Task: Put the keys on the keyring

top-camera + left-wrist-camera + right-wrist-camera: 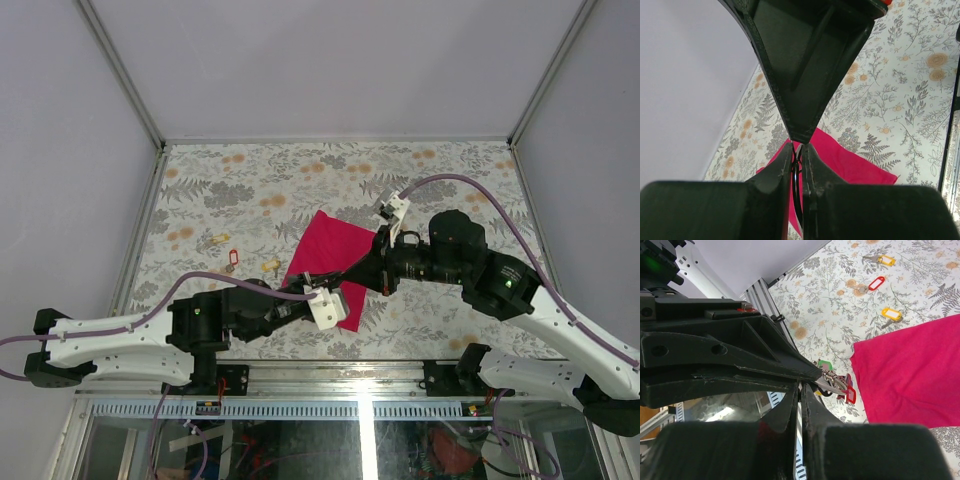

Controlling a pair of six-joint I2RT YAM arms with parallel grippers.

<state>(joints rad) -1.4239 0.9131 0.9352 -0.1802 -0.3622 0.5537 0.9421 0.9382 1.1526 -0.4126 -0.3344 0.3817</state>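
Our left fingers [782,172] were clamped on the keyring [834,382], up over the pink cloth [330,250]. Our right fingers [815,412] were squeezed tight beside its bunch; we could not tell if they held anything. The loose keys [231,260] lay on the bench [250,180], off to the left, nearer the left fingers.

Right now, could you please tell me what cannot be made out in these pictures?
- Left wrist: most of the keyring, covered by the left gripper fingers.
- Right wrist: whether the right gripper pinches anything, masked by its own fingers.
- Top view: the keyring, hidden beneath both grippers.
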